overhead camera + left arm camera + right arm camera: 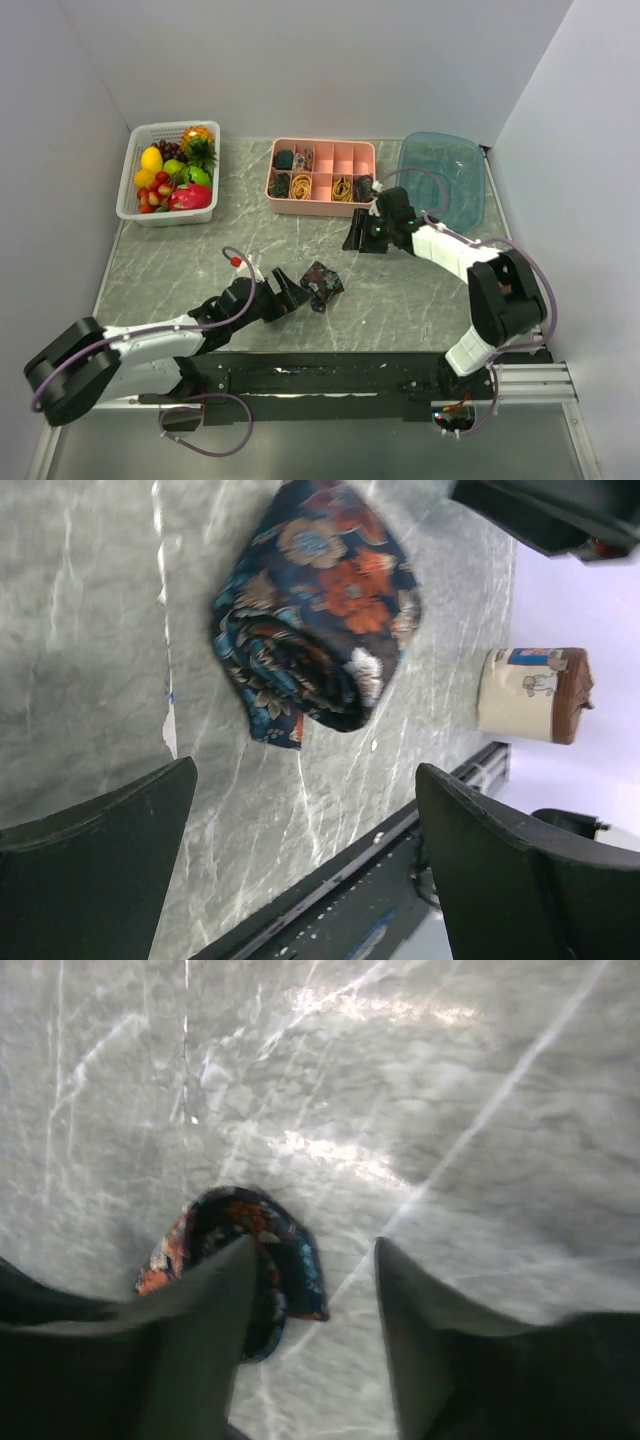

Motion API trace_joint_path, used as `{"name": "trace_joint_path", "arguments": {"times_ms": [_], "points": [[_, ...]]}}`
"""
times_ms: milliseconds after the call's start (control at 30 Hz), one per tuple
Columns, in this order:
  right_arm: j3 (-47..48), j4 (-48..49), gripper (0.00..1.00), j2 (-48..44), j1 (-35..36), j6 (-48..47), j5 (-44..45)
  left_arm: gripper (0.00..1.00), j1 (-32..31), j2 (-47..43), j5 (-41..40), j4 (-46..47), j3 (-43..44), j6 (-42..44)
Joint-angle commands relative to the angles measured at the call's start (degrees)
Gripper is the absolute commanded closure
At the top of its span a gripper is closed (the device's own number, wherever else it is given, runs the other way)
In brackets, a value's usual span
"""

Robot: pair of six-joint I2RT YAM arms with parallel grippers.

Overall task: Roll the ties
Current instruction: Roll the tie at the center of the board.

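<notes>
The left tool (308, 772) gapes wide and empty, with a rolled tie (315, 600) on the worktop (80, 630) just beyond it. The right tool (315, 1250), fingers apart, sits beside the same tie (215, 1215). Rolling looks done; the next move is to grip a roll without loosening it.

A curled tie (222, 1210) lies beside the parted gripper's (313, 1252) finger.

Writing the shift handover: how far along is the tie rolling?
Done: one rolled tie lies on the table before the open left gripper; dark rolls sit in the pink organizer. In hand: nothing gripped; the right gripper, jaws apart, stands beside the same curled tie. Left, probably: storing it.
</notes>
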Motion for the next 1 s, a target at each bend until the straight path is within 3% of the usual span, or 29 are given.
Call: {"name": "trace_joint_path", "arguments": {"times_ms": [0,33,133,633,700,867,967], "points": [[-4.7,9.7,0.20,-6.7,-0.8,0.8,-6.7,0.03,1.3,6.8,6.4,15.7,-2.3,-7.8],[-5.3,10.4,0.09,-6.7,-0.7,0.7,-7.8,0.03,1.3,8.1,6.4,18.0,-2.7,-9.6],[-5.7,10.9,0.01,-5.7,-0.8,0.1,-10.6,0.04,1.4,12.8,7.2,23.2,-3.3,-12.6],[-6.5,13.1,0.01,2.8,2.8,-0.6,-16.5,0.01,1.6,21.3,-0.1,21.3,1.0,-15.0],[-6.4,12.9,0.02,3.7,3.1,-0.5,-16.5,0.05,1.7,23.7,-0.2,22.6,1.1,-15.2],[-6.7,13.2,0.09,4.9,3.2,0.0,-16.6,0.14,2.2,27.6,-0.8,25.9,1.4,-15.7],[-7.3,14.7,0.19,5.3,3.3,0.4,-17.1,0.17,2.3,29.7,-2.1,27.0,1.3,-15.7]]}}
